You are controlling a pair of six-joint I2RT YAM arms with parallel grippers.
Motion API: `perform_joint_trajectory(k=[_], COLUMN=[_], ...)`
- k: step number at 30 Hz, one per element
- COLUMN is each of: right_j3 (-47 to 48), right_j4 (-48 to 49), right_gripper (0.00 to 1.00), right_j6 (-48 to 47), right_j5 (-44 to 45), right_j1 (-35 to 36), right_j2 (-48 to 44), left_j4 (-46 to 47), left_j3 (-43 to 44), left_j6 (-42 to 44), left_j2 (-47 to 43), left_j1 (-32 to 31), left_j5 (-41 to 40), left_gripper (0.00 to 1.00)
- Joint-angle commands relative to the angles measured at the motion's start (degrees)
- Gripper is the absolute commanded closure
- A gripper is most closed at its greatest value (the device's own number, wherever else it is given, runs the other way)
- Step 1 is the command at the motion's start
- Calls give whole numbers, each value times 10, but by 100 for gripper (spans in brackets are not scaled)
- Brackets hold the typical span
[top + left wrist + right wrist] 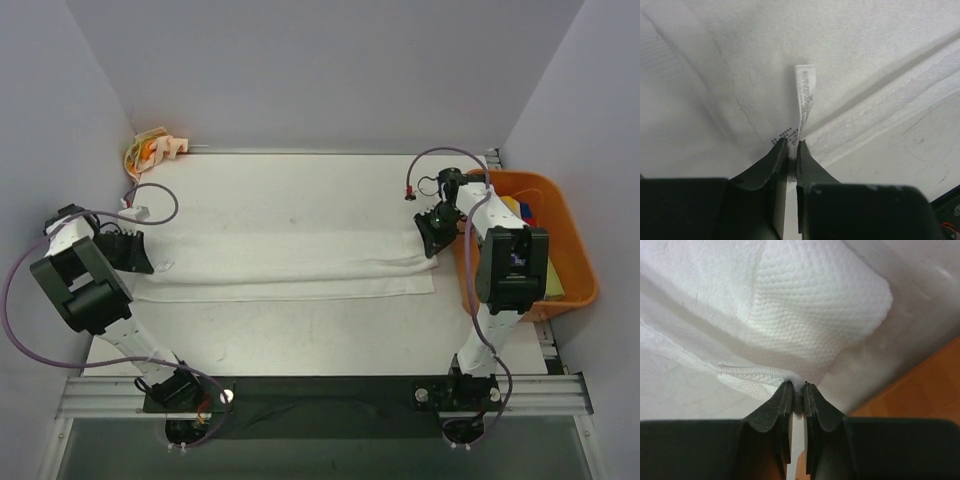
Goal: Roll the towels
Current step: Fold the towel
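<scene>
table (pixel 300 345) under white towel (pixel 290 235) (perhaps folded)

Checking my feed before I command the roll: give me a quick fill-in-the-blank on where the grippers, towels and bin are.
The left gripper and right gripper are both shut on the large ____ towel. The orange bin stands at the ____ side of the table. The care label shows in the ____ wrist view. The cream towel with orange blotches lies at the far ____ corner.
Missing words: white; right; left; left.
</scene>
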Motion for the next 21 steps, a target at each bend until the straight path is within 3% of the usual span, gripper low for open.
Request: perform_joint_trajectory(k=[1,4,6,12,16,21], right_j3=[-24,-53,-72,-118,-89,-4], right_j4=[-24,-25,-24,-26,-44,-78], right_gripper=[95,82,73,61,62,65], right_j6=[-34,-50,-69,-110,-88,-41], right_j5=[-10,-12,-7,15,-15,-48], right_j1=[-4,-4,-6,-10,-26,0], right_j2=[-56,-78,-96,-135,-149,-112], left_j4=[-17,-22,-29,-108,-136,-127], left_j3=[-12,-38,-50,-22,1,14], left_j6=[61,94,115,181,194,153], left_j2=[-72,-93,-97,-89,-92,-84], left_j1=[17,25,34,73,75,33], left_j5=[37,35,32,78,108,115], left_gripper=[98,83,66,50,47,48])
